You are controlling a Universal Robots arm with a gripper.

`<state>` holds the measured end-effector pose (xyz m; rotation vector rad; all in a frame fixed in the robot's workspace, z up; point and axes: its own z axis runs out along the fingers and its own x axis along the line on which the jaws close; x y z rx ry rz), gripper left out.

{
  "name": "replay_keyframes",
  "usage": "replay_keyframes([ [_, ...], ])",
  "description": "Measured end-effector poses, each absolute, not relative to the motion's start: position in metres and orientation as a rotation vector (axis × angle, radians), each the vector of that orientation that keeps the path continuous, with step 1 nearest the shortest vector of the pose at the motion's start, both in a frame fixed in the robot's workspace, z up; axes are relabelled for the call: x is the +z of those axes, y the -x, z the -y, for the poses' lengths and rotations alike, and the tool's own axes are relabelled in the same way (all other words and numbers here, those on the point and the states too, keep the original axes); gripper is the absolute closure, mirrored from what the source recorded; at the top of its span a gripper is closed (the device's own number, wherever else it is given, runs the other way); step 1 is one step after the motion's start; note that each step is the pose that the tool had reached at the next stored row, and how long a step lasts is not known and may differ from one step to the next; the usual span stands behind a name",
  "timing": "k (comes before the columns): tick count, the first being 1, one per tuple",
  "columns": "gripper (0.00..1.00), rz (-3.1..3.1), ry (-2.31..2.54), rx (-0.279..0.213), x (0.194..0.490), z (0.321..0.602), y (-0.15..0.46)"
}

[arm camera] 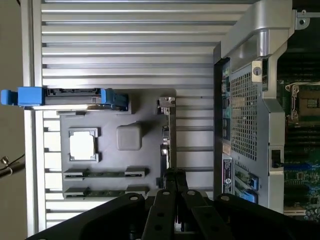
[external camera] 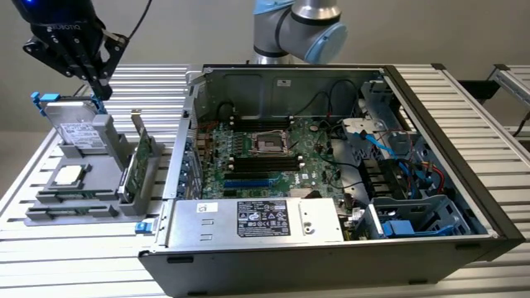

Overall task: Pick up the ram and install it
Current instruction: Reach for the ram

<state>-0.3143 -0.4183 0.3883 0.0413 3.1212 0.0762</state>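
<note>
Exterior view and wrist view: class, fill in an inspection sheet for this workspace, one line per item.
Surface: slatted metal table carrying a grey tray and an open computer case.
Job's things: two ram sticks standing on edge in the tray's slots, untouched; motherboard exposed inside the case.
Clutter: hard drive standing upright, processor chip lying flat and expansion card on edge, all in the tray.
Grippers: gripper raised over the tray, jaws shut, holding nothing.
Cables: blue and black cables inside the case.
Surroundings: robot arm behind the case.
</note>
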Motion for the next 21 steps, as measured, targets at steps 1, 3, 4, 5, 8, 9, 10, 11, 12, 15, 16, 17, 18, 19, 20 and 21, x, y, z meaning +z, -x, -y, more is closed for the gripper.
replay_keyframes([
  [1,0.9,-3.121,-0.039,0.076,0.388,0.419,0.316],
  [3,0.9,-3.122,-0.036,0.076,0.388,0.421,0.32],
  [4,0.9,-3.123,-0.034,0.076,0.387,0.421,0.322],
  [5,0.9,-3.123,-0.033,0.076,0.387,0.422,0.324],
  [8,0.9,-3.125,-0.028,0.076,0.386,0.425,0.33],
  [9,0.9,-3.125,-0.026,0.077,0.386,0.425,0.332],
  [10,0.9,-3.125,-0.024,0.076,0.386,0.426,0.335],
  [11,0.9,-3.126,-0.023,0.077,0.386,0.427,0.337],
  [12,0.9,-3.126,-0.021,0.077,0.385,0.428,0.339],
  [15,0.9,-3.127,-0.016,0.077,0.385,0.43,0.346],
  [16,0.9,-3.127,-0.015,0.077,0.384,0.431,0.348],
  [17,0.9,-3.127,-0.013,0.077,0.384,0.432,0.35],
  [18,0.9,-3.127,-0.012,0.077,0.384,0.432,0.352],
  [19,0.9,-3.128,-0.01,0.077,0.384,0.433,0.355],
  [20,0.9,-3.128,-0.008,0.077,0.383,0.434,0.357],
  [21,0.9,-3.128,-0.007,0.077,0.383,0.435,0.359],
])
